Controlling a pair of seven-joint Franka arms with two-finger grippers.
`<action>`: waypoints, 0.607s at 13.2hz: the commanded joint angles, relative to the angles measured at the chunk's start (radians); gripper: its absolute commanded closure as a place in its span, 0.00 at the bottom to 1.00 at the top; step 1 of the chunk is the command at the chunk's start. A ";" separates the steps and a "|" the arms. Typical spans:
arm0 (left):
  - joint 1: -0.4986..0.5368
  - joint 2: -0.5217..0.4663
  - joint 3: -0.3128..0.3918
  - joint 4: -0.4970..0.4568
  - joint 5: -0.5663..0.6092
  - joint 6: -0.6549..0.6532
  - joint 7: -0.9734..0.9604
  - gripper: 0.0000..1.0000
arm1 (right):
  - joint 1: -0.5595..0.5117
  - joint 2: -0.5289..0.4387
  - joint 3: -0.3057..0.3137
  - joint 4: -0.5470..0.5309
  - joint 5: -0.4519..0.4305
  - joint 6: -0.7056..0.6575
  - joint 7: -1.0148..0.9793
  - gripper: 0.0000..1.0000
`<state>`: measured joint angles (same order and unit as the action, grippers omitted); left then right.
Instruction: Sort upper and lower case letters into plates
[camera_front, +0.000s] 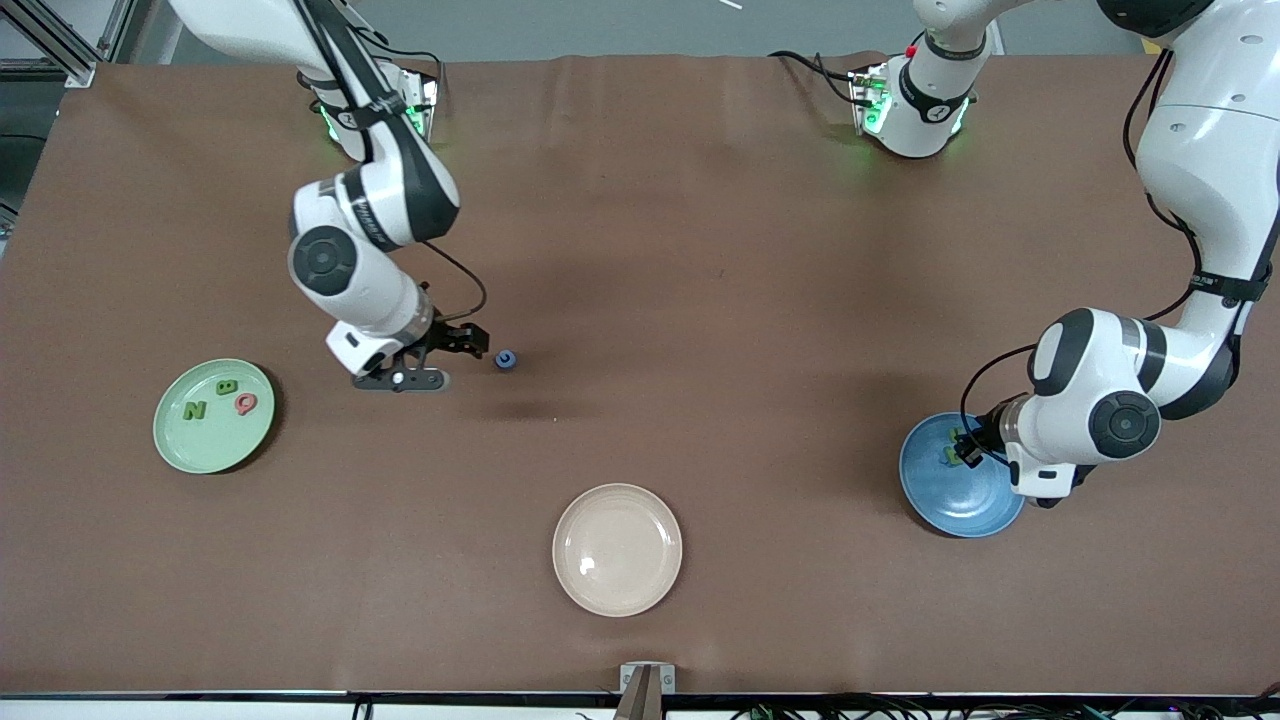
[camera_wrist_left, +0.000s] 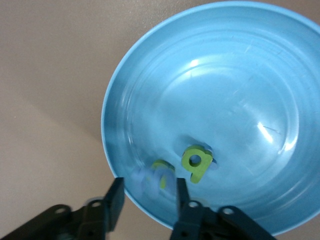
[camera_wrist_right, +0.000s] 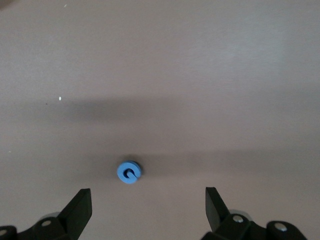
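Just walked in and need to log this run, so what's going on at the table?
Two arms are sorting small letters into plates. The left gripper is over the blue plate, its fingers apart around a blurred pale letter, beside a green letter already lying there. The right gripper is open over the table by a lone blue letter. The green plate holds three letters; the beige plate holds none.
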<state>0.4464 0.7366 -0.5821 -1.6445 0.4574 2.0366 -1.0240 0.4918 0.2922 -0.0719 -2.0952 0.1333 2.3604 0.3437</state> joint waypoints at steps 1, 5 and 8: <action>0.003 -0.023 -0.027 -0.012 0.023 -0.002 0.001 0.00 | 0.031 0.051 -0.011 -0.022 0.009 0.101 0.012 0.00; 0.006 -0.167 -0.093 0.014 0.012 -0.076 0.178 0.00 | 0.068 0.117 -0.011 -0.029 0.009 0.183 0.021 0.00; 0.006 -0.299 -0.100 0.046 0.006 -0.159 0.329 0.00 | 0.091 0.142 -0.011 -0.032 0.009 0.191 0.034 0.00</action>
<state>0.4459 0.5395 -0.6824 -1.5900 0.4655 1.9388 -0.7884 0.5577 0.4312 -0.0727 -2.1124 0.1334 2.5319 0.3583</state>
